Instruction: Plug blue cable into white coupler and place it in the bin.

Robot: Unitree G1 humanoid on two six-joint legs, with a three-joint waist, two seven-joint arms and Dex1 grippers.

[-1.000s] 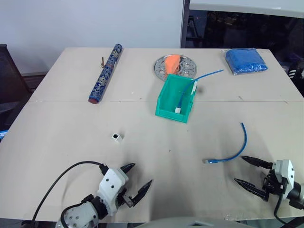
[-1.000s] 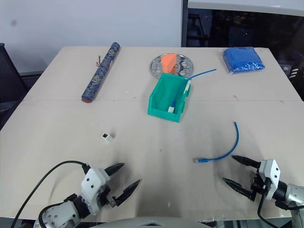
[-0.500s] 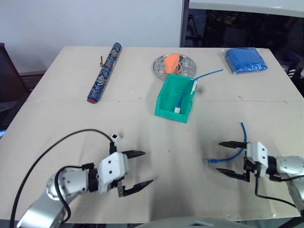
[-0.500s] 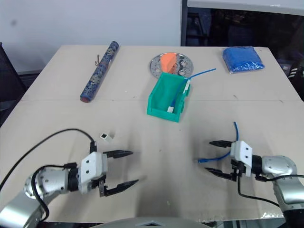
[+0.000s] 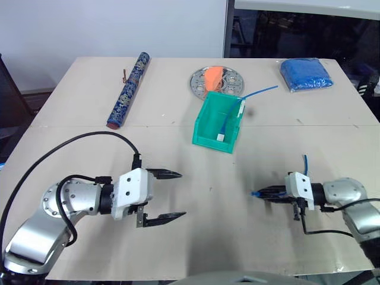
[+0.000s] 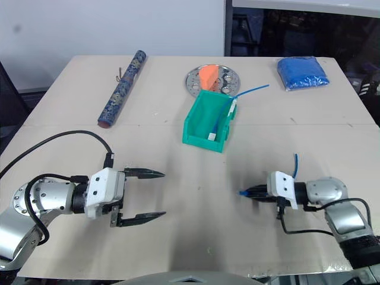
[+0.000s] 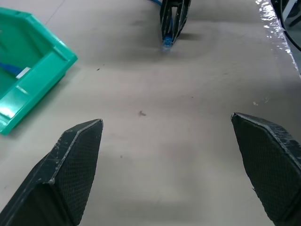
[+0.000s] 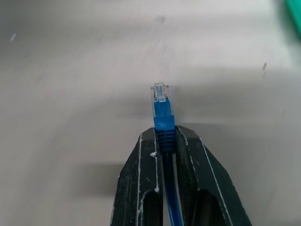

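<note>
Your right gripper (image 8: 164,136) is clamped on the blue cable (image 8: 162,117) just behind its plug (tip protruding, ready for mating), while your left gripper (image 5: 169,195) hangs wide open, empty, over the table (image 5: 214,237).

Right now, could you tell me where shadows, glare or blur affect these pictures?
Right wrist view: the blue cable plug is sharp, its soft shadow on the table beside it. Left wrist view: the left gripper fingertips look large and slightly soft; bright glare along the table edge. Left eye view: the bin casts little shadow.
</note>
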